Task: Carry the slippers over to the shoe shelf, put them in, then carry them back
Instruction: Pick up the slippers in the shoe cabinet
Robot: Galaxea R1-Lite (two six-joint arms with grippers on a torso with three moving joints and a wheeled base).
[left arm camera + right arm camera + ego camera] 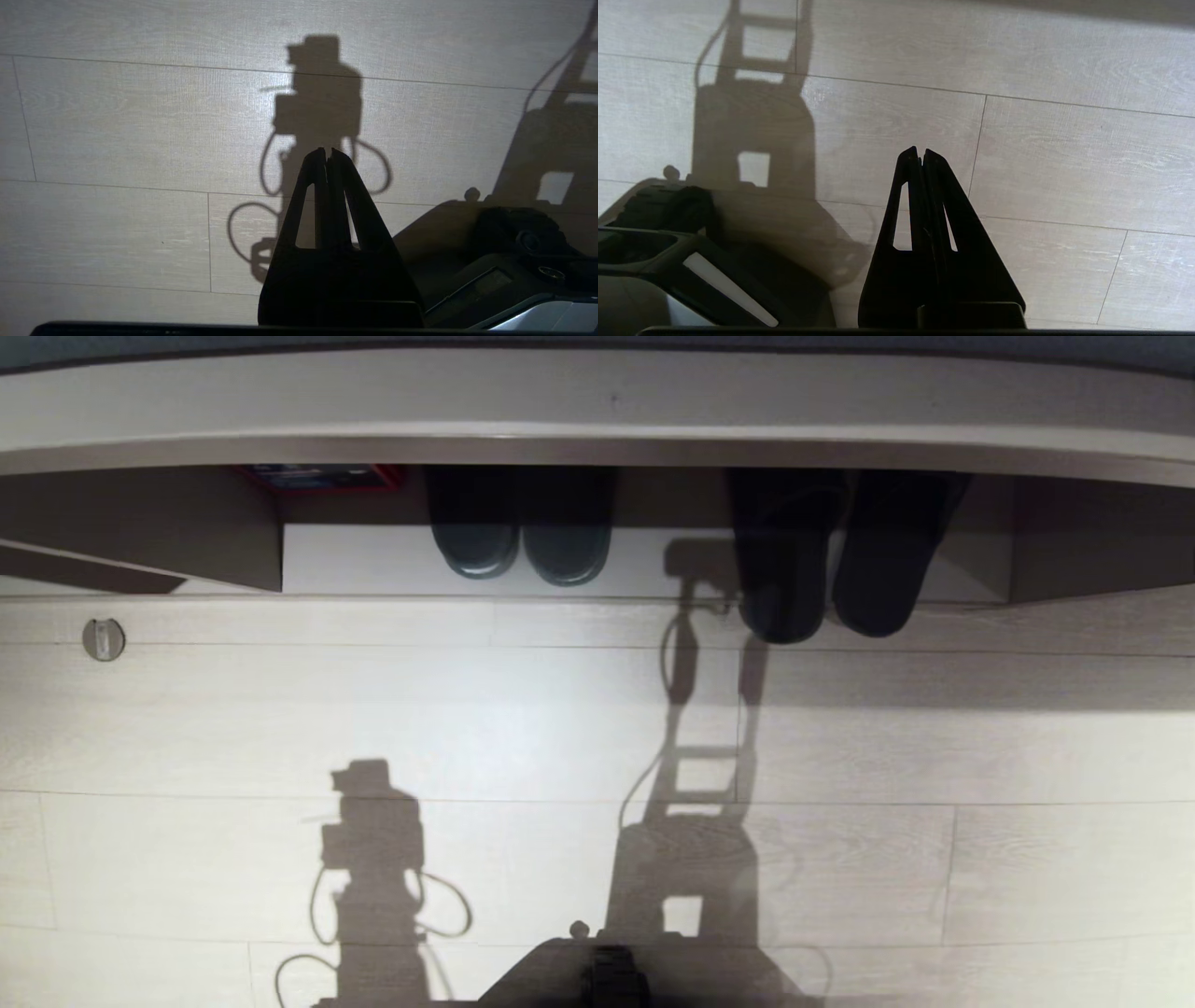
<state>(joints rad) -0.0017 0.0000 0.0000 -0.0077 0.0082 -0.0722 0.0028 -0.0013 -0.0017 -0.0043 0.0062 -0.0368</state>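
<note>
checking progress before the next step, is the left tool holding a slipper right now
No, the left tool is shut on nothing above bare floor, while the slippers lie at the shoe shelf.

The floor [560, 728] before the shelf [373, 565] lies open, while the slippers [826, 569], a second pair [523, 537] and an overhanging board [597, 411] crowd the compartment.
</note>
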